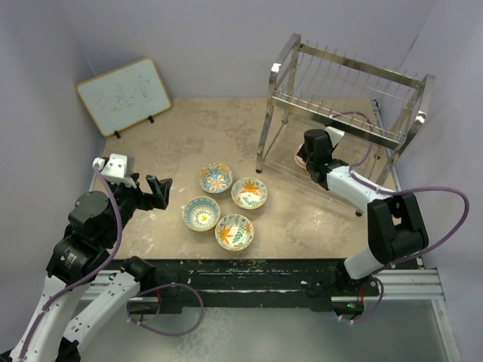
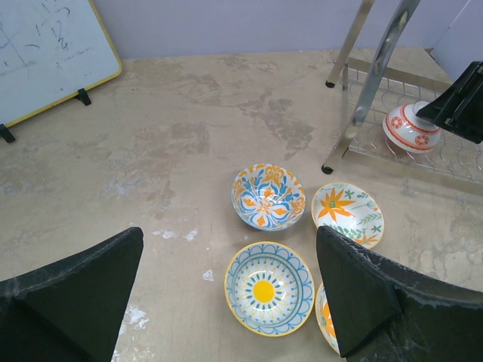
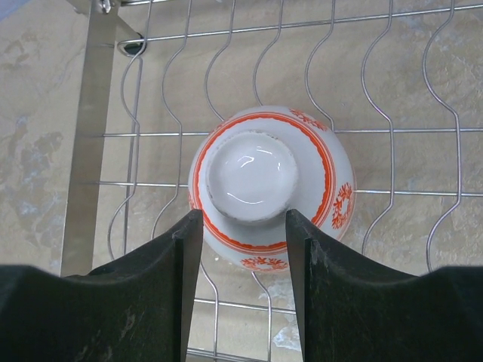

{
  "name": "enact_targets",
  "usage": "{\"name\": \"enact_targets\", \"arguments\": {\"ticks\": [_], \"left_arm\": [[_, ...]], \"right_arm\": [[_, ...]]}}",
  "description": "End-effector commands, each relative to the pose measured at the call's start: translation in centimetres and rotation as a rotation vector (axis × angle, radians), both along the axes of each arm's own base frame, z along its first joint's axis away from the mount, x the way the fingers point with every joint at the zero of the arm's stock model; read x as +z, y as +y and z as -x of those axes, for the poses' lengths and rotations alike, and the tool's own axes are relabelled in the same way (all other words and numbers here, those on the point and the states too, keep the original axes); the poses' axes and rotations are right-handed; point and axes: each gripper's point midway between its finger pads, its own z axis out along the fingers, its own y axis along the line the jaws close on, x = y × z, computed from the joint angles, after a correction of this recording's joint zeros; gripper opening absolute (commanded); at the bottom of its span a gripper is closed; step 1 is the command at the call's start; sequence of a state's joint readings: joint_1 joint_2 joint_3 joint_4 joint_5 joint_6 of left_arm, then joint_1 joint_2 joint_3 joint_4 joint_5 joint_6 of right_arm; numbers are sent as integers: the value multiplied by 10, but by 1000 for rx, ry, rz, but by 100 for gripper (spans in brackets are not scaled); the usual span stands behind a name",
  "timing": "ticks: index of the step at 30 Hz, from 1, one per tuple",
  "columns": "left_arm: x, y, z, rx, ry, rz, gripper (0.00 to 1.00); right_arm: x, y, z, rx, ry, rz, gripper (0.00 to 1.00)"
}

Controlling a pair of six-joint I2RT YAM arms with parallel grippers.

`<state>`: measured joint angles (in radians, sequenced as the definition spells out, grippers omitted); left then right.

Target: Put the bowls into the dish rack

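Four bowls lie face up mid-table: a blue-orange one (image 1: 216,178) (image 2: 267,195), an orange-flower one (image 1: 249,192) (image 2: 348,213), a blue one with a yellow centre (image 1: 201,213) (image 2: 269,287) and an orange-green one (image 1: 234,231). A fifth bowl (image 3: 268,177) (image 2: 411,128), cream with red-orange bands, rests upside down on the wavy wires of the dish rack's (image 1: 347,83) lower tier. My right gripper (image 3: 244,215) (image 1: 308,162) has closed on it, fingers flanking the near side of its foot. My left gripper (image 2: 230,241) (image 1: 160,192) is wide open and empty, above the table left of the bowls.
A wood-framed whiteboard (image 1: 124,94) (image 2: 45,53) leans at the back left. The rack's chrome legs (image 2: 362,83) stand to the right and back of the four bowls. The right arm's cable (image 1: 423,192) loops beside the rack's right end.
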<state>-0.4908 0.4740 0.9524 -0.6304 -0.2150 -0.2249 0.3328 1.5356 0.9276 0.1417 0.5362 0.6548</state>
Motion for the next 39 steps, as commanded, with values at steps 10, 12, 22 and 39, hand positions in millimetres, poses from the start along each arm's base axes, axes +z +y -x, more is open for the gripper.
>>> {"name": "enact_targets", "arguments": {"ticks": [10,12,22,39], "left_arm": [[11,3,-2,17,-39,20,99],[11,3,-1,19,-40,20,99],[12,2,-2,16,-39,19,99],[6,1,-4,15,-25,19,99]], "right_arm": [[3,-48,9,-236,-13,24,50],[6,-56,12,-269,-29,25,51],[15,-105,26,-438,-59,57,51],[13,-66,32,-107,-82,-31,52]]}}
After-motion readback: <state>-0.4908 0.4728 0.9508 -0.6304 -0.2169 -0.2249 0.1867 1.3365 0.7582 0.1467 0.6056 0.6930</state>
